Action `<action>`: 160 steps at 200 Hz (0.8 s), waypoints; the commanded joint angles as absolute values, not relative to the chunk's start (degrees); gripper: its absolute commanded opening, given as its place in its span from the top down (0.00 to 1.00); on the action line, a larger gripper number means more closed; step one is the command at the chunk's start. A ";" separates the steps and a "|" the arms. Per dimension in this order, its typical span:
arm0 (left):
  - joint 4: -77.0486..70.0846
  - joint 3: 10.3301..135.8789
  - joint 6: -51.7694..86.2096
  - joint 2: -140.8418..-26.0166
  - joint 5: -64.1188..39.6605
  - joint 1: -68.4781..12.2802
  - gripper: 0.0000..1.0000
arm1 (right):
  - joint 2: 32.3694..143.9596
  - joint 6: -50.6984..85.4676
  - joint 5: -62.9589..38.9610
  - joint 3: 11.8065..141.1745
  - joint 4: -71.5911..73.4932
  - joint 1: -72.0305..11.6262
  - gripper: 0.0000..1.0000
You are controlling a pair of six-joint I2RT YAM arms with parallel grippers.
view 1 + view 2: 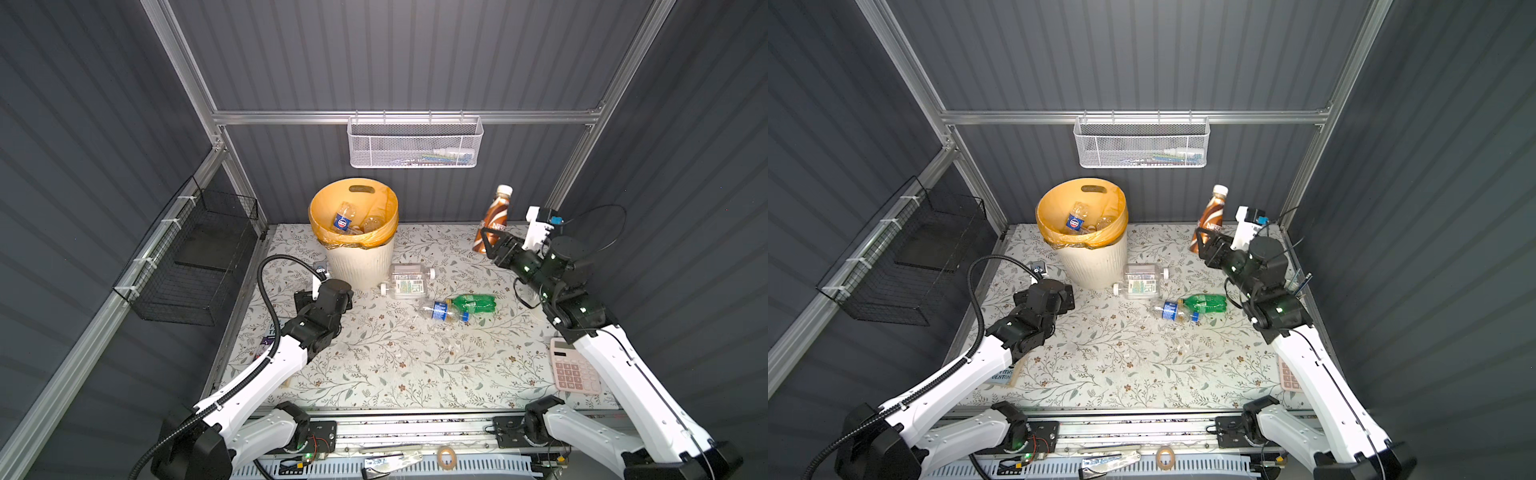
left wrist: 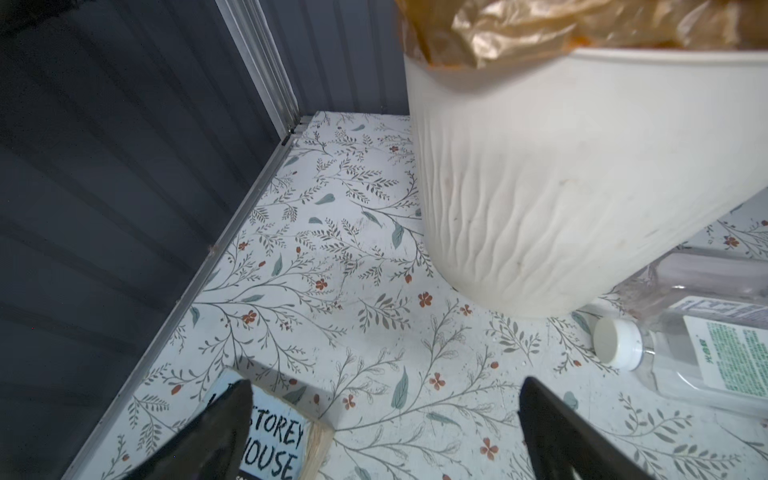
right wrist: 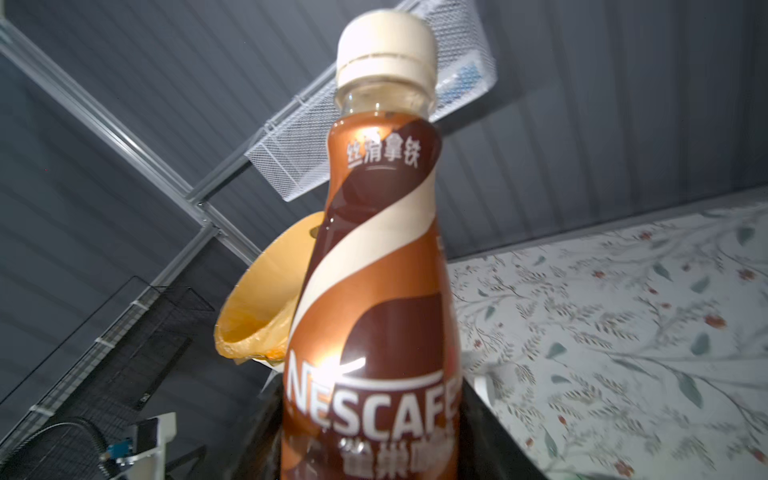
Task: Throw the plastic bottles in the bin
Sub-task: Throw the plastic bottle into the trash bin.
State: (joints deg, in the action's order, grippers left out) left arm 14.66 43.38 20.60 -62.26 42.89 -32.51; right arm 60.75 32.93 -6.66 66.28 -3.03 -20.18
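My right gripper (image 1: 487, 246) is shut on the lower body of an upright brown Nescafé bottle (image 1: 495, 218) with a cream cap, at the back right; in the right wrist view the bottle (image 3: 374, 257) fills the middle between the black jaws. The cream ribbed bin (image 1: 360, 262) with its orange bag stands at the back left and holds a blue-labelled bottle (image 1: 341, 221) and a clear one. Two clear bottles (image 1: 409, 282), a blue-labelled bottle (image 1: 441, 311) and a green bottle (image 1: 476, 303) lie right of the bin. My left gripper (image 2: 384, 386) hangs open over the mat beside the bin (image 2: 561, 187).
A white mesh basket (image 1: 415, 143) hangs on the back wall and a black wire basket (image 1: 195, 257) on the left wall. A pink calculator (image 1: 573, 370) lies under my right arm. A book (image 2: 274, 440) lies under my left gripper, near the mat's left edge.
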 commanded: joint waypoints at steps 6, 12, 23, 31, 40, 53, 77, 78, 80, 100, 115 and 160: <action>16.19 42.81 24.08 -62.82 40.73 -31.93 0.00 | 71.84 30.45 -10.55 76.24 4.21 -25.74 0.43; 16.13 42.76 24.08 -62.91 40.41 -31.89 0.00 | 75.24 30.01 -11.97 79.56 4.09 -27.33 0.43; 16.17 42.86 24.00 -63.17 39.76 -31.90 0.00 | 82.77 28.97 -16.22 87.53 1.31 -30.07 0.41; 16.20 42.96 23.84 -63.50 39.39 -31.90 0.00 | 89.32 27.13 -20.62 95.66 -4.23 -31.88 0.38; 16.58 43.35 23.59 -63.88 39.12 -31.91 0.00 | 96.83 23.91 -23.26 105.80 -12.96 -34.04 0.30; 17.05 44.19 22.97 -64.40 38.53 -31.82 0.00 | 106.05 20.79 -23.22 119.66 -24.41 -35.39 0.18; 18.33 45.84 21.65 -64.95 36.93 -31.66 0.00 | 113.16 20.12 -20.08 131.13 -30.80 -34.72 0.01; 18.44 45.90 21.63 -64.95 36.88 -31.70 0.00 | 113.23 20.08 -20.01 131.31 -30.83 -34.76 0.01; 18.50 46.02 21.58 -64.95 36.80 -31.68 0.00 | 113.27 19.94 -19.97 131.66 -31.02 -34.68 0.01; 19.04 46.50 21.36 -64.73 36.06 -31.62 0.00 | 110.91 18.17 -11.91 131.41 -31.68 -34.42 0.01; 18.99 46.64 21.17 -64.09 35.52 -31.64 0.00 | 106.31 18.11 -9.51 125.84 -29.07 -33.46 0.01; 18.18 47.85 17.06 -63.46 33.84 -31.65 0.00 | 91.06 20.52 -6.61 103.15 -19.36 -28.74 0.01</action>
State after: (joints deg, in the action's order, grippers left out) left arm 18.06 45.30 20.32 -64.58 35.18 -32.14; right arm 97.60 19.94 -9.91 111.28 -25.19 -31.14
